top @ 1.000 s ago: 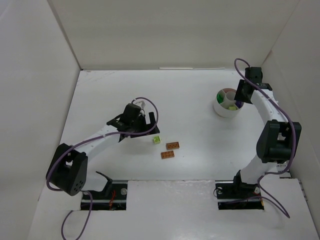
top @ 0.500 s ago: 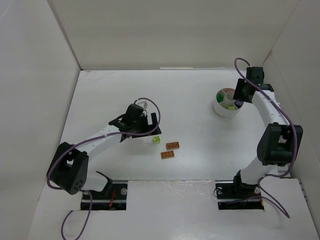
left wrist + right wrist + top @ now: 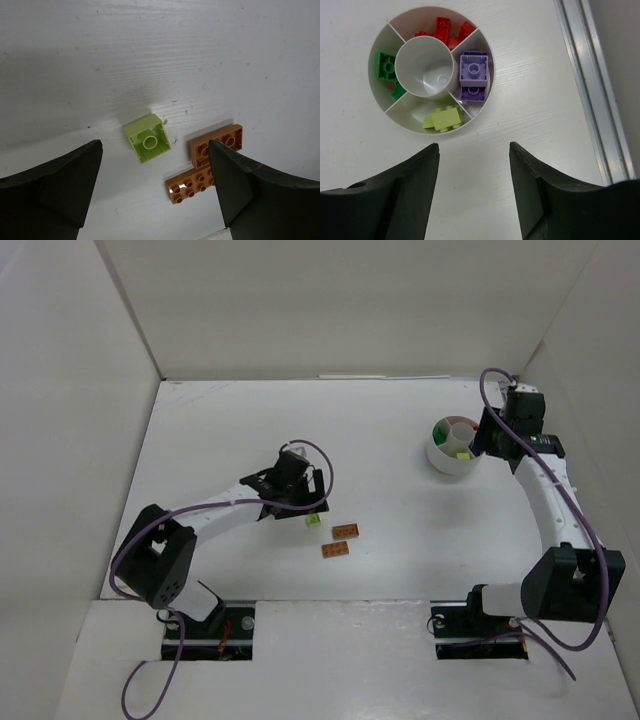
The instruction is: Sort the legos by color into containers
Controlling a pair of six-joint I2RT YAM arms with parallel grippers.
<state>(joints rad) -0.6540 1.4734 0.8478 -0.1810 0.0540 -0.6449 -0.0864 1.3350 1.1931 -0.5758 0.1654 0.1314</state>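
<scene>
So the left pincer (image 3: pixel 155 192) was hanging low over the white worktop (image 3: pixel 400 450), a bit left of centre in the top view, jaws apart and nothing gripped. On its wrist cam a loose yellow-green brick (image 3: pixel 147 145) sat on the worktop mid-frame. It was in the gap between the two fingers but touching neither, flipped hollow side up. Just to the lower right of it lay two orange-brown plates (image 3: pixel 216 145), right beside each other, with the right-hand finger covering part of them. Over at the upper right of the top view, the right pincer (image 3: pixel 474 192) hung just beside the round white dish (image 3: pixel 422 62), also spread apart and holding nothing. Its wrist cam looked straight down into the dish: red bricks (image 3: pixel 445 29) in the top compartment, green bricks (image 3: pixel 385 67) in the left, two purple bricks (image 3: pixel 473 70) in the right, and yellow-green pieces (image 3: pixel 442 119) in the bottom compartment. A metal rail (image 3: pixel 590 75) ran down the right side of that view.
</scene>
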